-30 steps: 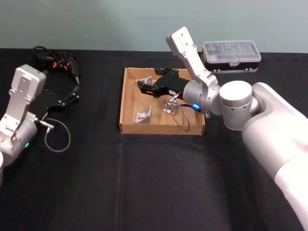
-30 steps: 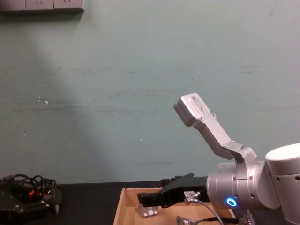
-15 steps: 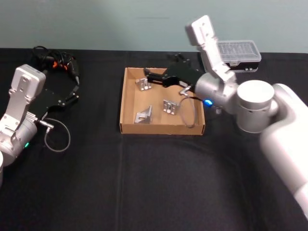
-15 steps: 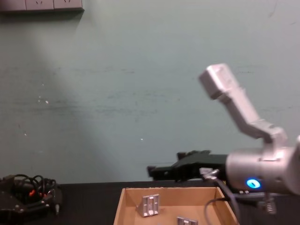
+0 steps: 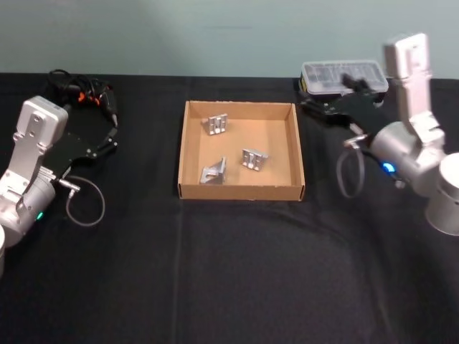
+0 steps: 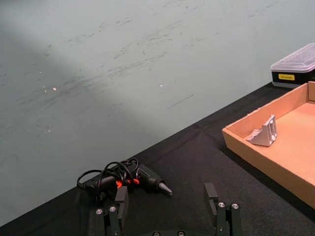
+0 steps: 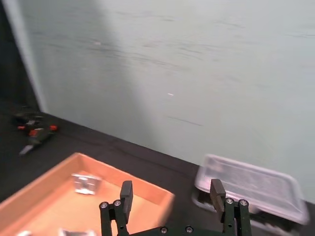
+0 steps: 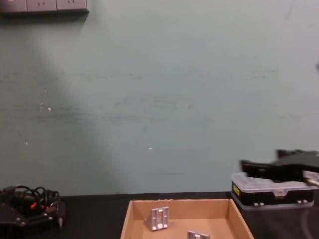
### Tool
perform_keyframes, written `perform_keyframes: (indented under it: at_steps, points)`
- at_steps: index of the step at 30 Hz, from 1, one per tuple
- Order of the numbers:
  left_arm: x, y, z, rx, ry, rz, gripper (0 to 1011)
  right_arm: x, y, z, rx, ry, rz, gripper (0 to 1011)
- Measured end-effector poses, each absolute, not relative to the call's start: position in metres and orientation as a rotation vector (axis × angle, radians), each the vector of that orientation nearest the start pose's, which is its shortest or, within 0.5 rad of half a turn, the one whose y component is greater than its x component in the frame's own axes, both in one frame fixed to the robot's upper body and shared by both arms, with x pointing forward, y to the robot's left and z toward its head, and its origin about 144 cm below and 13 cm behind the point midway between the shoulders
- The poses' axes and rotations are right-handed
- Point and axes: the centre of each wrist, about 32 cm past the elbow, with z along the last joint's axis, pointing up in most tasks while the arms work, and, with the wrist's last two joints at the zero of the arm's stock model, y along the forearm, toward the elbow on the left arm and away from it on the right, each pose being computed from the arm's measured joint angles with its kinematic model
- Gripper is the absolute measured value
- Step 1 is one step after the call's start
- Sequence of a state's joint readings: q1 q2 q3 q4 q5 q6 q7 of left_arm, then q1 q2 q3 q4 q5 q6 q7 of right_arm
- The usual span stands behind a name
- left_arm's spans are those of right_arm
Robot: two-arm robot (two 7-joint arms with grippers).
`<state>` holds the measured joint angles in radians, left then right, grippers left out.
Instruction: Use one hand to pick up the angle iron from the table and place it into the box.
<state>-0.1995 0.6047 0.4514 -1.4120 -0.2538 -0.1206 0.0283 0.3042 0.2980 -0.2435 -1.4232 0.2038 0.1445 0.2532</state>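
- Tan cardboard box (image 5: pixel 188 154), shallow and lidless, is seen on the flat black matte tabletop (image 5: pixel 237 272); three small silver metal angle irons lie inside: one at the far left (image 5: pixel 216 124), one near the middle (image 5: pixel 254 158), one toward the near wall (image 5: pixel 214 173)
- No angle iron is seen on the tabletop itself, so the placing is judged done
- Black right gripper (image 5: pixel 326 107) is held beside the box, in front of a black plastic case with a clear lid (image 5: pixel 344 77); its fingers are spread and nothing is held
- Black left gripper (image 6: pixel 167 209) is parked well left near a corded tool (image 6: pixel 125 177), fingers apart
- Each angle iron is judged rigid, light and smooth; one flat flange should be pinched
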Motion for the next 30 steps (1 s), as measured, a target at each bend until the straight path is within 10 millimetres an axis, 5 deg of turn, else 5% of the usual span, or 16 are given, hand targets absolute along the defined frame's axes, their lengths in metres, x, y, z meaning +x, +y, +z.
perform_keyframes:
  at_steps: [10,30]
  points:
    - [0.489,0.310,1.140,0.304,-0.285,1.248,1000,0.520,-0.282,1.177,-0.205,-0.023,-1.267,1003]
    - [0.489,0.310,1.140,0.304,-0.285,1.248,1000,0.519,-0.283,1.175,-0.213,-0.018,-1.274,1003]
